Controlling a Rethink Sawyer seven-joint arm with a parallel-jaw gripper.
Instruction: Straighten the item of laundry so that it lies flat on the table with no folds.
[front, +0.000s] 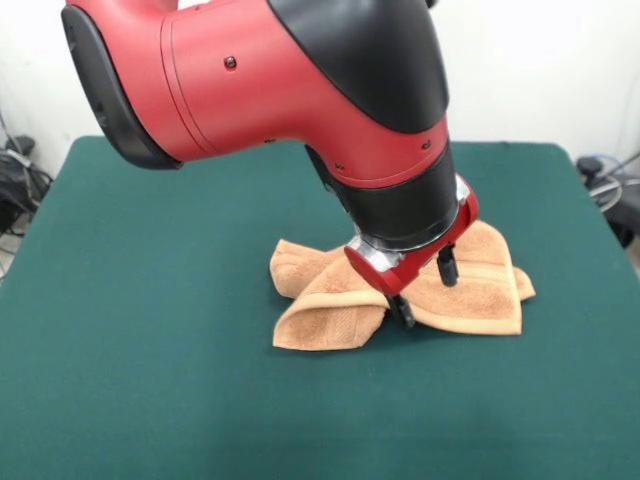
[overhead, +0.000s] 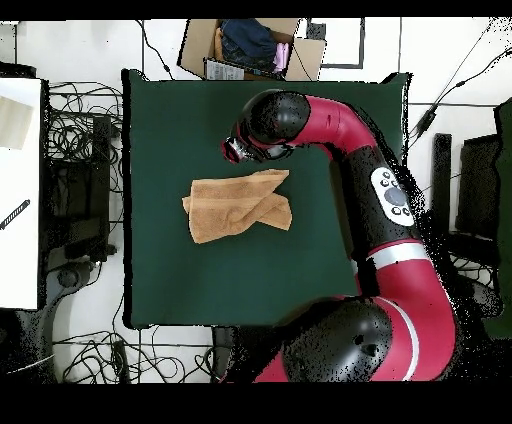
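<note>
The item of laundry (front: 325, 318) is a light orange-tan towel lying crumpled near the middle of the green table (front: 150, 300), with overlapping folds and a flap doubled over at its left side. In the overhead view the towel (overhead: 238, 207) shows as an uneven folded shape on the table (overhead: 200, 280). My gripper (front: 425, 290) hangs tilted well above the towel's edge, open, its two black fingers (front: 447, 266) spread apart with nothing gripped between them. From above, the gripper (overhead: 238, 150) shows by the towel's top edge.
The red arm (overhead: 350, 140) reaches over the table's right part in the overhead view. A cardboard box (overhead: 250, 45) stands beyond the table's top edge. Cables (overhead: 75, 130) and a white desk (overhead: 20, 190) lie off the left side.
</note>
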